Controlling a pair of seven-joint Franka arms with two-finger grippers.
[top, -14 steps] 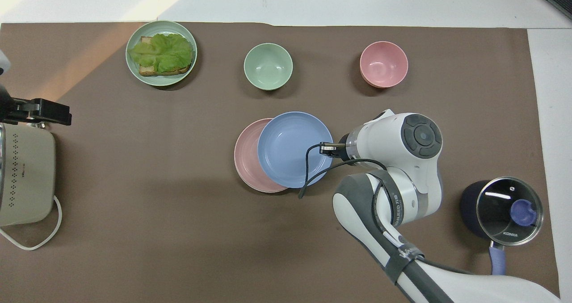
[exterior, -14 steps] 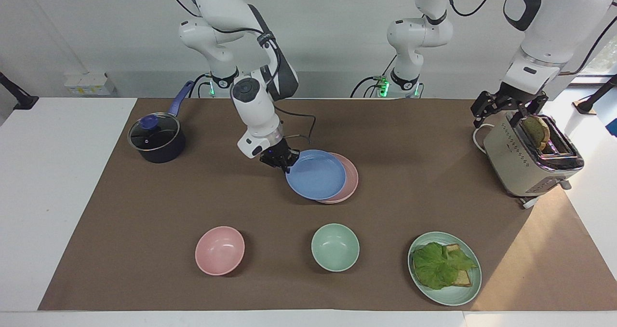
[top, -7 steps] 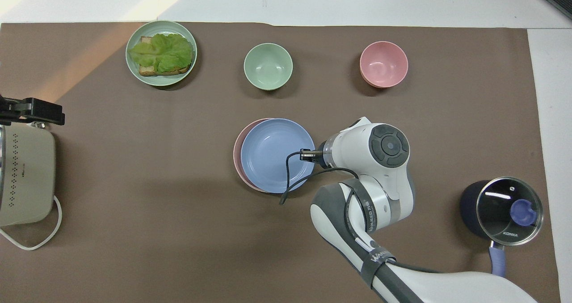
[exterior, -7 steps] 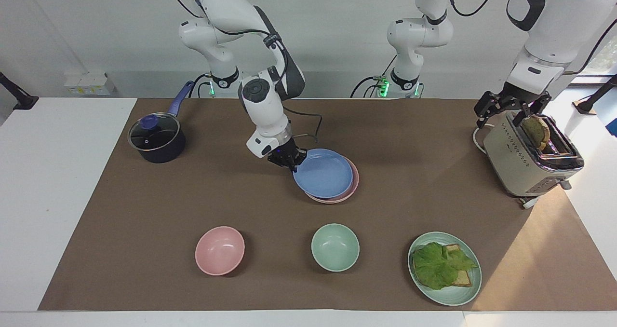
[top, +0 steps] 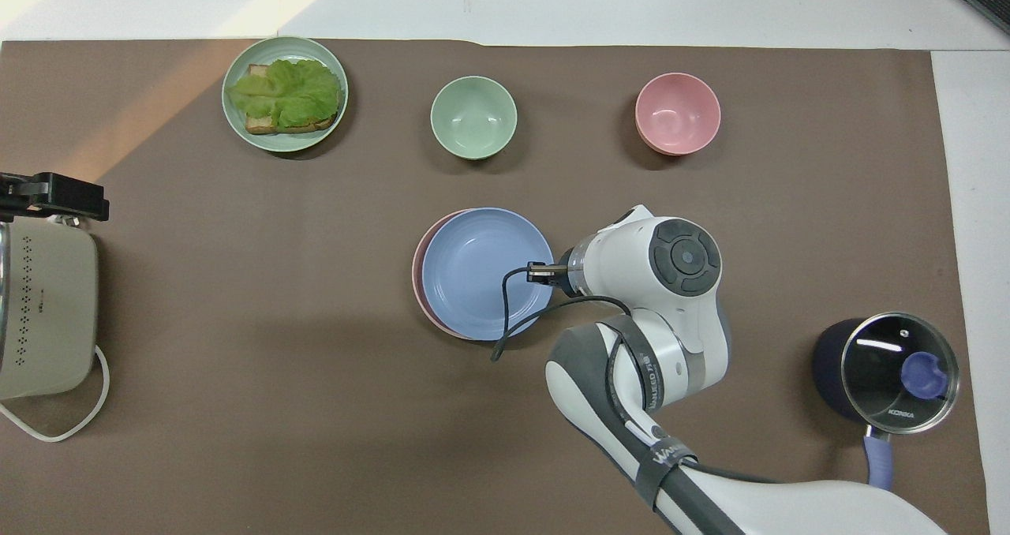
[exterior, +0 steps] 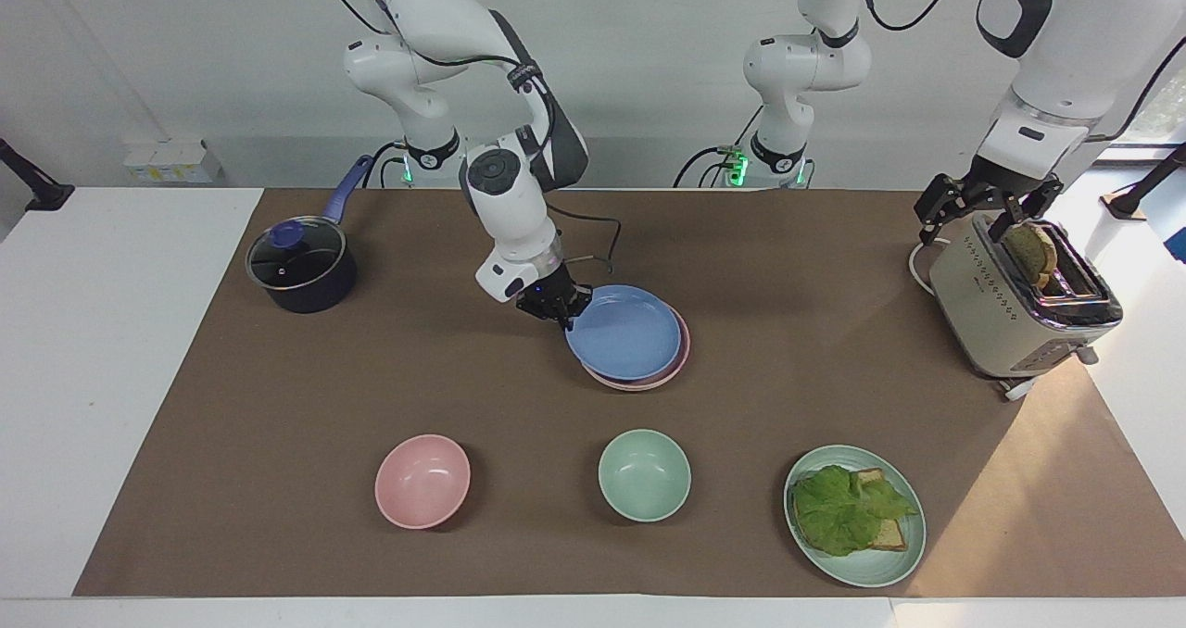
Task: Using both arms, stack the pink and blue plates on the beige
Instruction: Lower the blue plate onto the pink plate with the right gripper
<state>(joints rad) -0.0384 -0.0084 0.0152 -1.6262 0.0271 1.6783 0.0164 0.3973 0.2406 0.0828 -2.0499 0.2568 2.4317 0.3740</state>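
Right claw (exterior: 560, 311) pinched shut on the rim of the blue plate (exterior: 623, 332), holding it just over the pink plate (exterior: 681, 355) to line the two up. Blue plate almost fully covering the pink one, a thin pink edge peeking out on the side away from the claw. No beige plate to be seen under them. Left claw (exterior: 984, 213) wide open, empty, waiting over the toaster (exterior: 1010, 318).

The right arm (exterior: 505, 193) bends steeply down mid-counter, its gripper (exterior: 554, 306) low with fingers closed. The left gripper (exterior: 984, 204) hangs raised, fingers spread.
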